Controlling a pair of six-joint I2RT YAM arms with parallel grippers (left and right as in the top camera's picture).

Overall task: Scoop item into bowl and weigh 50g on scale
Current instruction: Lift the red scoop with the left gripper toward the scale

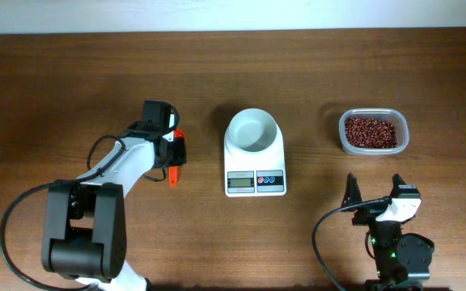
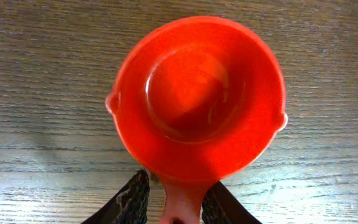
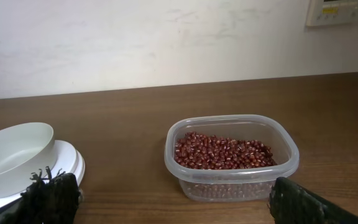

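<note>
The white bowl (image 1: 253, 130) sits empty on the white scale (image 1: 255, 172) at the table's middle; it also shows at the left of the right wrist view (image 3: 11, 155). The red-brown beans (image 1: 370, 131) fill a clear plastic tub (image 3: 232, 186) at the right. My left gripper (image 1: 173, 157) is closing on the handle of an orange scoop (image 2: 197, 93), whose empty cup faces up over bare wood, left of the scale. My right gripper (image 1: 373, 190) is open and empty, near the front right, its fingers wide apart in front of the tub.
A pale wall runs behind the table's far edge in the right wrist view. Bare wood lies between the scale and the tub.
</note>
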